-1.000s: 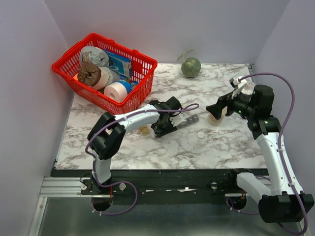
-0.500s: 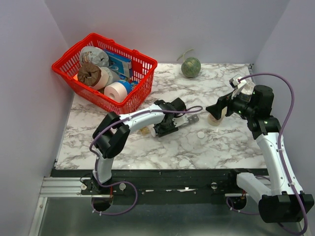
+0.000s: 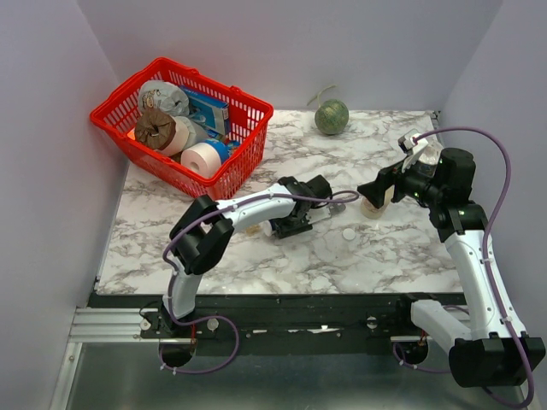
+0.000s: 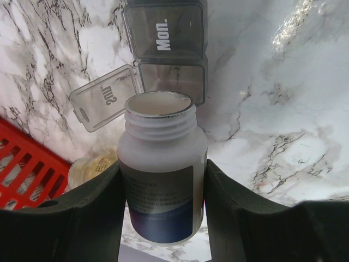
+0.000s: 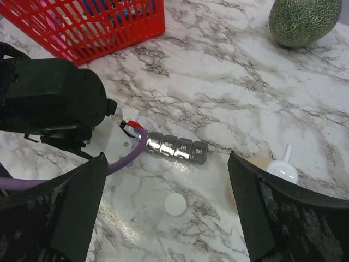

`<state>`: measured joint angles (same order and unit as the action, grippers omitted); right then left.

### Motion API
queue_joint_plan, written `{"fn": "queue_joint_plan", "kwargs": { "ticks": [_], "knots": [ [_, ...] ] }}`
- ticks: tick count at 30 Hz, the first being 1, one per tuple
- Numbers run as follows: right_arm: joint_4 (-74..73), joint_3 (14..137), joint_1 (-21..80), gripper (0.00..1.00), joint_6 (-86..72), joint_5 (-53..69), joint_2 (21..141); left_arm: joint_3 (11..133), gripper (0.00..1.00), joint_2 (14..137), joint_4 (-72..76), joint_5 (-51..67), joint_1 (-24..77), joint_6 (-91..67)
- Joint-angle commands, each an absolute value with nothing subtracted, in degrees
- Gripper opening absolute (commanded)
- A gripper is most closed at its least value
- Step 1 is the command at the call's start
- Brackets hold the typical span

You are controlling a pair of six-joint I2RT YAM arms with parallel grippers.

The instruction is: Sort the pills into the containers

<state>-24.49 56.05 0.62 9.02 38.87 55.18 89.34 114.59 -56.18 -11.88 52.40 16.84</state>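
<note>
**White bottle held over the pill strip**

The marble worktop [image 3: 385,256] is the biggest thing here. A red basket [image 3: 235,175] sits at its far left corner, with rolls and boxes inside.

The left jaws are clenched on a white bottle [image 4: 162,180] with a dark blue label. One jaw presses on each side of it. The bottle has no cap, and its open mouth is just above the pill strip.

The right jaws are spread wide with nothing between them. They hang above the worktop near its right edge.

A green melon [image 3: 332,117] rests at the far edge.

The containers [image 5: 177,147] are one long grey strip of little boxes near the middle of the worktop. The lid marked "Sun" [image 4: 103,98] is flipped open, and the box marked "Mon." [image 4: 163,35] is closed.

A beige nozzle bottle [image 5: 281,166] stands near the right jaws.

The pills [image 4: 92,166] are tan-yellow bits in a small clear tub. It stands on the worktop just left of the white bottle and looks blurry.

A small white cap [image 5: 175,204] lies flat near the strip, on its near side.
</note>
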Motion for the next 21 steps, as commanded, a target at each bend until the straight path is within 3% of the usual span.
{"fn": "queue_joint_plan", "kwargs": {
  "ticks": [1,21],
  "knots": [
    [-24.00,55.37,0.26,1.00,8.79,40.43,54.67,90.88,0.00,115.49,-58.44,-16.61,53.44,16.44],
    [-24.08,55.37,0.18,1.00,8.88,40.43,54.49,92.90,0.00,117.07,-60.12,-20.48,55.72,18.63]
  ]
}}
